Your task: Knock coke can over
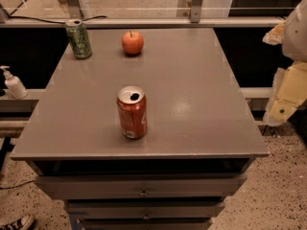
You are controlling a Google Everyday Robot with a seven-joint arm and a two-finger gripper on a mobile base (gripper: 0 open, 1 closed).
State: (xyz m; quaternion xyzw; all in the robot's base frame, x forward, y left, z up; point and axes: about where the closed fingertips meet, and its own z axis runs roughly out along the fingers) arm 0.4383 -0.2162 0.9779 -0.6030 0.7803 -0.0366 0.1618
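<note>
Coke can (132, 112) stands upright near the table (192, 80) front edge; a hard swipe could roll it off. My gripper (287, 97) hangs far right, and it is open.

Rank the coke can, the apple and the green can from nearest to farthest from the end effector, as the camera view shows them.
The end effector hangs at the right edge of the view, beside the table.
1. Coke can, front centre of the table.
2. Apple, back centre.
3. Green can, back left corner.
</note>
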